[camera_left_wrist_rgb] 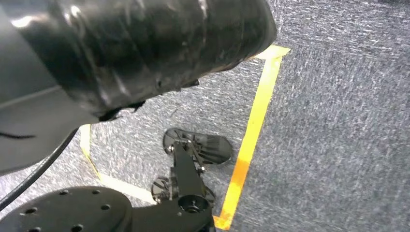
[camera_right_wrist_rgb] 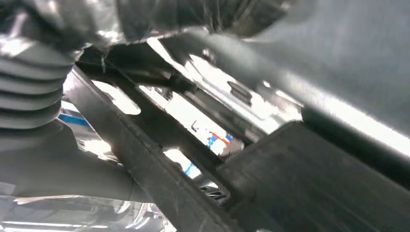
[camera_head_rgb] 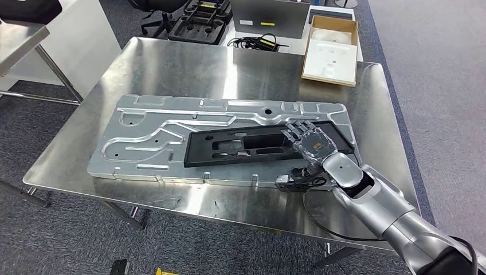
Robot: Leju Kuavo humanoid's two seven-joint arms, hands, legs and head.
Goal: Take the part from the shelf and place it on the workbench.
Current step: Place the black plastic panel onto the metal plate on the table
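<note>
The part, a long black frame with cut-outs [camera_head_rgb: 252,146], lies flat on a large silver pressed-metal panel [camera_head_rgb: 149,134] on the steel workbench [camera_head_rgb: 189,69]. My right hand [camera_head_rgb: 309,140] is at the frame's right end, its fingers laid over the top. In the right wrist view the black frame [camera_right_wrist_rgb: 309,183] runs close between the fingers above and the grey thumb [camera_right_wrist_rgb: 58,164] below, so the hand grips it. The bright panel [camera_right_wrist_rgb: 217,77] shows through the frame's openings.
A small black fitting with a cable [camera_head_rgb: 298,182] sits under my right wrist at the panel's near edge. An open cardboard box [camera_head_rgb: 331,48] and black cables [camera_head_rgb: 258,41] lie at the bench's far side. Another metal table [camera_head_rgb: 23,40] stands at the left.
</note>
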